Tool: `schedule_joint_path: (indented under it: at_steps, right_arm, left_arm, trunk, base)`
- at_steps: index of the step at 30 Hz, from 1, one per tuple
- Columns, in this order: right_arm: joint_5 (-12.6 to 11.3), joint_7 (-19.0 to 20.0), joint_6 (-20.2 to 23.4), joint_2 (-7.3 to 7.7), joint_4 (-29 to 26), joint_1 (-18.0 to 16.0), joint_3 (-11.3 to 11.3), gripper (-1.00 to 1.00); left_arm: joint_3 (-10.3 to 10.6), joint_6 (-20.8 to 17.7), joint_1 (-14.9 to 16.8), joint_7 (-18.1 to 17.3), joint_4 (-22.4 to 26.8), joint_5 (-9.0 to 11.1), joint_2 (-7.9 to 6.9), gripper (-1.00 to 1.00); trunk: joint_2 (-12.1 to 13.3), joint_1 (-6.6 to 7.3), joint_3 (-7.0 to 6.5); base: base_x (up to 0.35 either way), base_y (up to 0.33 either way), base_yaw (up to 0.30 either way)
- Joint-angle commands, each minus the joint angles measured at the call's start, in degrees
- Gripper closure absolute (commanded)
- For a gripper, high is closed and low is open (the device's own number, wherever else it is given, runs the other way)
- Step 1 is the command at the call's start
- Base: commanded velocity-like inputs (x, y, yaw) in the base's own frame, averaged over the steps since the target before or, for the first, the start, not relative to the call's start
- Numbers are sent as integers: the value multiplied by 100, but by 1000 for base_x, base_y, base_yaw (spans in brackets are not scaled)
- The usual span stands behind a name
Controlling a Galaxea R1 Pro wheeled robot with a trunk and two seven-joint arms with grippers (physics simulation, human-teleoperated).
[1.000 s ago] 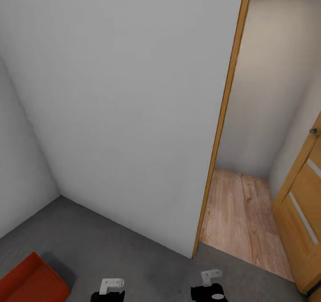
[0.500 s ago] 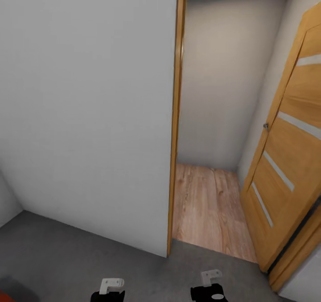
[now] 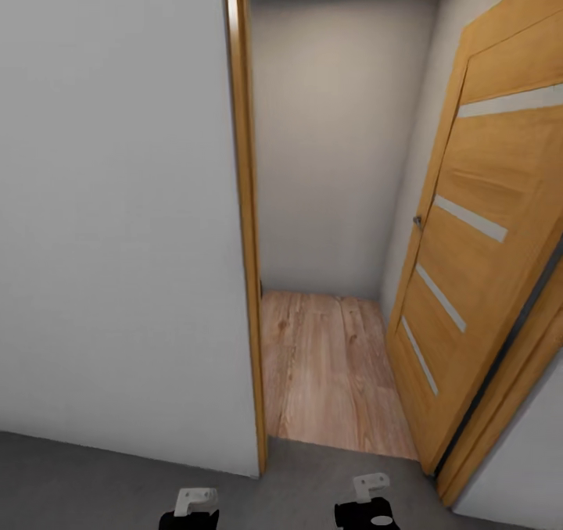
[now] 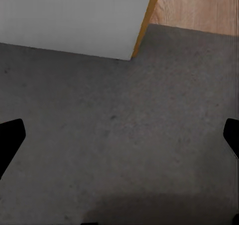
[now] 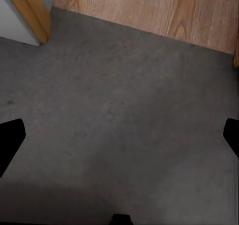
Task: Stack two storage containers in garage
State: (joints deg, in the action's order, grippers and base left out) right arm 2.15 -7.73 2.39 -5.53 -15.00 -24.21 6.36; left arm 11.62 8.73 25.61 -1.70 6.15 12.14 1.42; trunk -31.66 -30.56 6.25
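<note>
Garage floor [image 3: 94,475], dark grey and speckled, is being seen at the bottom of the head view, ending at a doorway where light wood planks [image 3: 328,374] begin. A pale grey wall [image 3: 117,217] is being shown beside the wooden door frame [image 3: 246,241], and an open wooden door [image 3: 477,248] is standing at the far side. The left gripper [image 4: 119,140] and right gripper [image 5: 119,140] are being held wide apart over the concrete, with nothing between the fingers.
</note>
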Motion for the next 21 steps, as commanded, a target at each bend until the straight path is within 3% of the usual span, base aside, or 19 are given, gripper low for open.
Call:
schedule_joint_path:
  at_steps: [1,11,21]
  right_arm:
    - [22,-35,25,0,-3,-5,35,-100]
    - [23,-35,25,7,-3,-5,32,-100]
    - [40,-30,25,7,-3,5,38,-100]
  left_arm:
    - [42,24,6,-14,-8,60,-2,-100]
    - [42,24,6,-14,-8,60,-2,-100]
    - [42,24,6,-14,-8,60,-2,-100]
  trunk:
    - [-8,-5,8]
    - [-8,-5,2]
    - [-8,-5,2]
  base:
    - [316,-30,-286]
    - [315,-23,-286]
    - [237,-173,-198]
